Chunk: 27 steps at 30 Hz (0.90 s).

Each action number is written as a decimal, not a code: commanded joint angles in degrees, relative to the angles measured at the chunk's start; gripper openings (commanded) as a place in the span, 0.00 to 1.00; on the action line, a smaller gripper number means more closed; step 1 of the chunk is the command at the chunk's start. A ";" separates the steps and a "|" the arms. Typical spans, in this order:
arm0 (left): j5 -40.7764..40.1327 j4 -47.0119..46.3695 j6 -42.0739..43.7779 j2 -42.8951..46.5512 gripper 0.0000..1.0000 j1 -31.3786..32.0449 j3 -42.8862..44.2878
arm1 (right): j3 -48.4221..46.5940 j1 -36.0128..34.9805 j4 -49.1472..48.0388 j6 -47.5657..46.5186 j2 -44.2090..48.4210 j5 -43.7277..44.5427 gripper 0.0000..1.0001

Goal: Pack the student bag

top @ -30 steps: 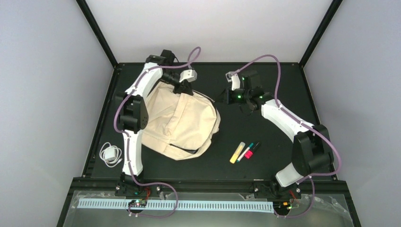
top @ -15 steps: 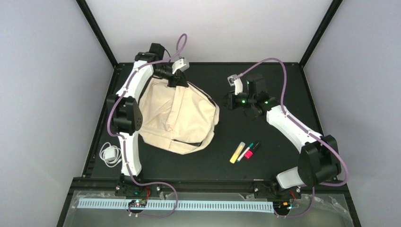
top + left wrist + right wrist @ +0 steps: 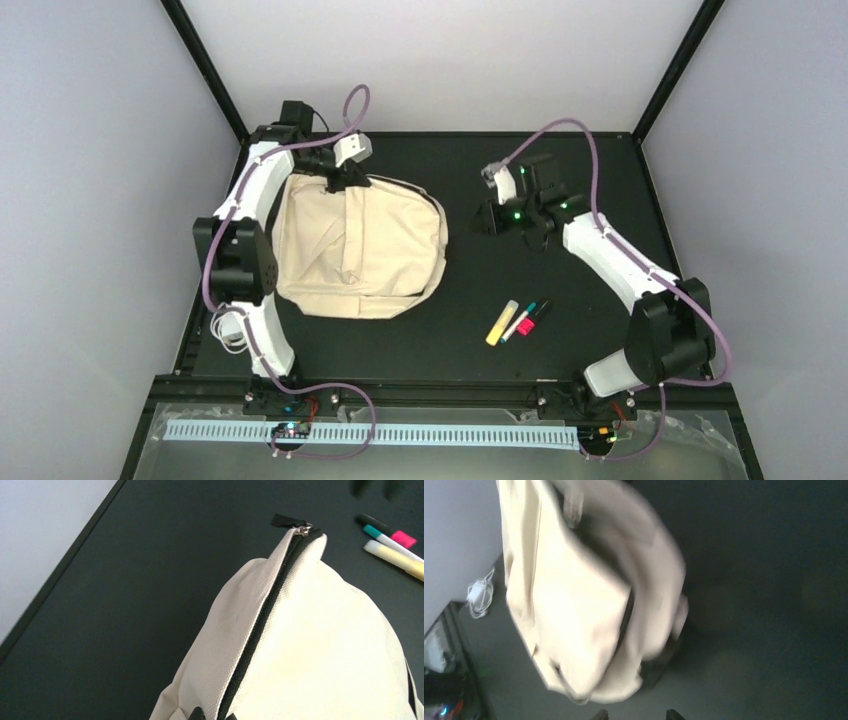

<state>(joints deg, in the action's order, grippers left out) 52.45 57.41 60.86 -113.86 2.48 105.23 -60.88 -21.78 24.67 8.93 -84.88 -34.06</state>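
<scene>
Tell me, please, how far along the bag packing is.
Done: nothing visibly packed. In hand: the left gripper pinches the student bag at its zipper, which looks closed; the right gripper hangs open, empty. Left: the yellow highlighter, two markers and white charger lie outside the bag.

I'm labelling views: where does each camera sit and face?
Top external: high behind the robot, looking down on the table; left arm, right arm show.
Left wrist: over the bag, facing along its zipper toward the markers; left gripper at bottom.
Right wrist: faces the bag across the table; right gripper at bottom.
Shared: all show the bag.
</scene>
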 commanded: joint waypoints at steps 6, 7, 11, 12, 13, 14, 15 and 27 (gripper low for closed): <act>-1.88 0.05 8.29 11.31 0.02 2.17 -2.51 | -2.91 -4.40 -18.78 -31.21 5.83 15.55 0.51; -2.29 0.03 7.79 11.67 0.02 2.45 -2.53 | -1.13 -6.10 -21.51 -36.29 6.61 16.07 0.56; -3.28 0.15 6.46 13.58 0.02 3.33 -3.51 | -1.15 -12.14 -21.07 -48.01 7.03 19.08 0.63; -3.47 0.17 6.42 14.06 0.02 3.59 -3.87 | -0.80 -13.72 -20.88 -50.58 7.16 20.51 0.63; -3.58 0.10 6.29 14.55 0.02 3.78 -4.23 | 0.02 -15.14 -21.18 -53.03 7.37 23.21 0.62; -3.64 0.12 6.20 14.93 0.02 4.04 -4.57 | 0.94 -16.37 -22.04 -55.22 7.56 25.20 0.61; -3.66 0.14 6.12 15.37 0.02 4.19 -4.79 | 1.94 -17.24 -22.82 -57.06 7.62 26.97 0.59; -3.89 0.07 5.16 15.89 0.02 5.32 -4.76 | 2.78 -18.53 -27.36 -64.29 3.40 31.07 0.49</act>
<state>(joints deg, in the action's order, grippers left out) 46.17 58.26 65.84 -100.60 7.11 99.35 -57.28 -39.83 1.74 -51.96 -79.96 -4.51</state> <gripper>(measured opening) 0.048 0.487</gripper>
